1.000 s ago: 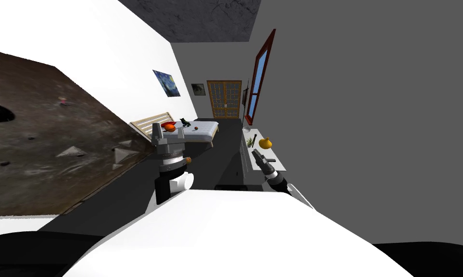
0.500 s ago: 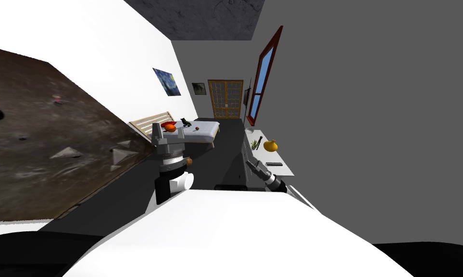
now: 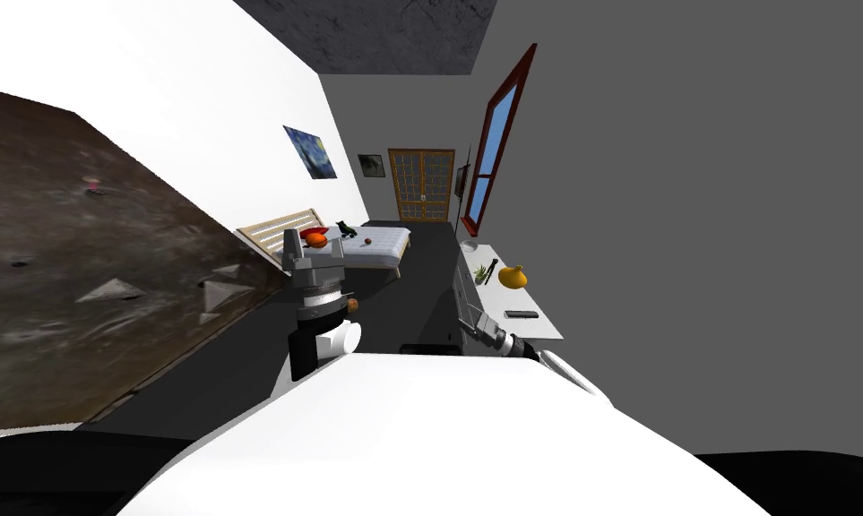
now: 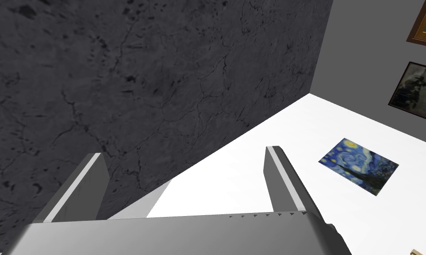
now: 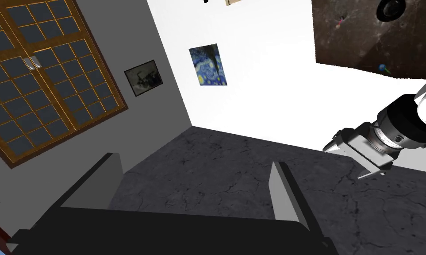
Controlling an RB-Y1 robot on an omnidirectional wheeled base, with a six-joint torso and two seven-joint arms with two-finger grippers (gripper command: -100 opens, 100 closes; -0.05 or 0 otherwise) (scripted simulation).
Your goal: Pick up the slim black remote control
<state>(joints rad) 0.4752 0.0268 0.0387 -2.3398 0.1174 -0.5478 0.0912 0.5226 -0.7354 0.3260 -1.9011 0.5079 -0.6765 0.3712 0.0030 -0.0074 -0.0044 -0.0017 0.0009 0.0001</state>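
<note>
Remote [image 3: 521, 313], slim, black, lies flat on white surface [image 3: 544, 324], near yellow vase [image 3: 512, 277]. Right gripper [image 3: 470, 321] hangs just beside surface's near edge, fingers spread, gripping nothing. Left gripper [image 3: 314, 242] raised, well apart, fingers spread, empty.

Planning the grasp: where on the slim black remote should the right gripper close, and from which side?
Probably from above, with the fingers across its narrow width at mid-length. The remote lies flat on the white table, too thin for a side approach, and sits apart from the yellow vase. The right gripper is open but aimed at the ceiling, so turn it down first.
</note>
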